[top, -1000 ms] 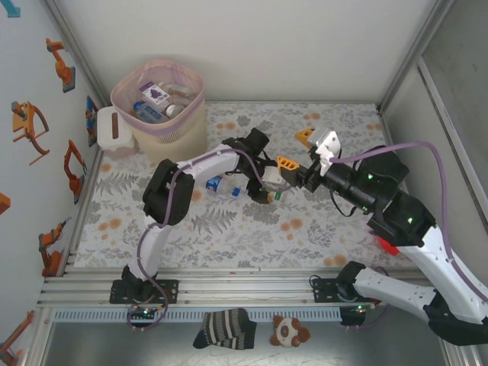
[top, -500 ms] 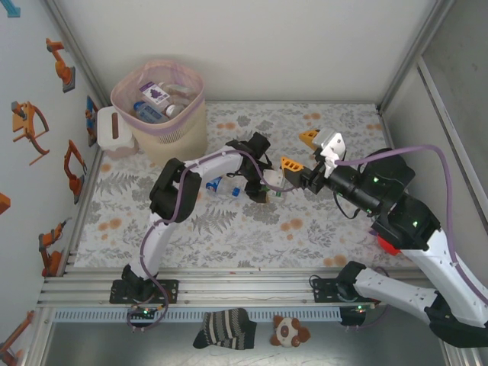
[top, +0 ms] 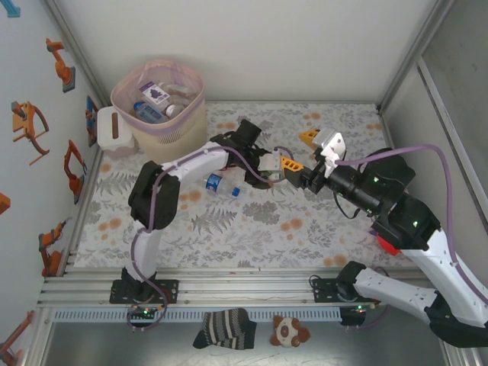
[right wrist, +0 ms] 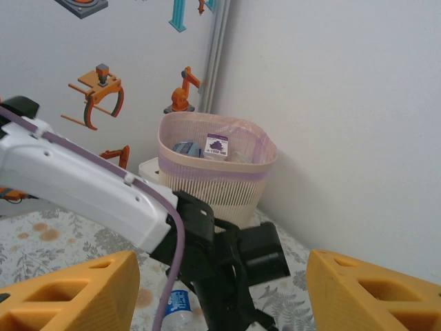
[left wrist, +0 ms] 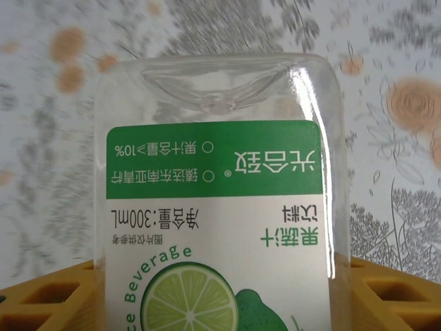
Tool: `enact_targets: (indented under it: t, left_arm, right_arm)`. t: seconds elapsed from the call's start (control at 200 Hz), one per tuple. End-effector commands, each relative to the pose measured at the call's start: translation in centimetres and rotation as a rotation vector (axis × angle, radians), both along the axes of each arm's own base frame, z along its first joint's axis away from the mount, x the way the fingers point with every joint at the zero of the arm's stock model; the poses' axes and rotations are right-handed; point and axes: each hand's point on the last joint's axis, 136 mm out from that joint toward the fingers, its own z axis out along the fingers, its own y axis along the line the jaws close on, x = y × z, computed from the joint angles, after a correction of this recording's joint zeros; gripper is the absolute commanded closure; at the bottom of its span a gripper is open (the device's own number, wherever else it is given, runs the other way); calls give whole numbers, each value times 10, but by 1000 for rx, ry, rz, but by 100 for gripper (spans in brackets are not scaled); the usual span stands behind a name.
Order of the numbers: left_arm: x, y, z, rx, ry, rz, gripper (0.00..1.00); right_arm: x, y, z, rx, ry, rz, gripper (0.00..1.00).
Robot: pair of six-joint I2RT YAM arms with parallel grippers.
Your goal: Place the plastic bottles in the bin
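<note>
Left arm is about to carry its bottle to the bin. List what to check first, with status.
1. Lime-label bottle sits between the left gripper jaws: ok.
2. Grip firm enough to carry: cannot tell.
3. Right gripper open, off the bottle: ok.
4. Bin upright, room on top: ok.
5. Table cleared: not ok, a blue-capped bottle lies there.

Overhead, left wrist close on bottle [left wrist: 219, 207], right facing bin [right wrist: 215, 185]
</note>
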Motion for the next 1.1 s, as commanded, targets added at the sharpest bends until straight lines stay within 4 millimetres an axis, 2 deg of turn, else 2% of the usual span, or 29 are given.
enact_targets:
  t: [0.0, 0.265, 0.461, 0.606, 0.906, 1.096]
  left_arm:
    - [3, -10, 65, -218, -3, 48, 38]
    - [22, 2, 152, -484, 13, 208, 45]
    - [33, 17, 207, -621, 18, 313, 50]
    - [44, 33, 240, -707, 50, 415, 53]
    - [86, 97, 294, -921, 179, 720, 63]
    - [111, 145, 319, -1067, 304, 892, 71]
  right_arm:
    - [-4, -6, 14, 36, -30, -9, 36]
    - [-4, -5, 13, 37, -31, 0, 36]
    - [-5, -4, 15, 43, -35, 4, 36]
    - [-5, -3, 13, 40, -32, 7, 36]
    - [-4, -2, 15, 45, -33, 7, 36]
    - [-3, 0, 15, 46, -32, 9, 36]
